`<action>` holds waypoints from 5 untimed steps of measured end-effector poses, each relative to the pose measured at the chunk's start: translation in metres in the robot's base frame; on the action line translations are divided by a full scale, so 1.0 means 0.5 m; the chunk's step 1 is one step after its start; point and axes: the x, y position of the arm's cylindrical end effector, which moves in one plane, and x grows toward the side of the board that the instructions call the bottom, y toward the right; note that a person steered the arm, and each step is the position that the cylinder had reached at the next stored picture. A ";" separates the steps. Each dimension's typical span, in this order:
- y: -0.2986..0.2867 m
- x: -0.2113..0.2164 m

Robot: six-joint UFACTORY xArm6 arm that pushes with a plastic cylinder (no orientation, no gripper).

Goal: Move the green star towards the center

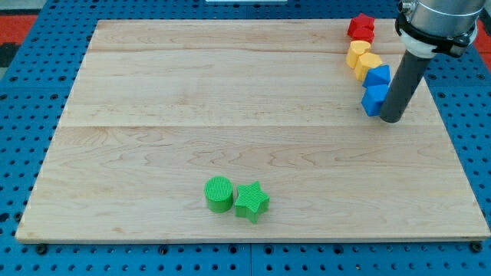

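Start at the view's left: the wooden board (115,153) is bare there. Near the view's bottom edge, left of centre, you find the green cylinder (219,193), with the green star (251,202) touching its right side. Toward the view's upper right, a column of blocks runs downward: two red blocks (360,27), two yellow blocks (357,52) (369,64), two blue blocks (377,77) (374,99). My tip (391,118) stands just right of the lower blue block, well apart from the star. The rod carries no fingers; it grips nothing.
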 end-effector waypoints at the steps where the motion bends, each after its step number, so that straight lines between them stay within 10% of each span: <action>1: 0.000 -0.008; 3: -0.072 0.055; 5: -0.406 0.029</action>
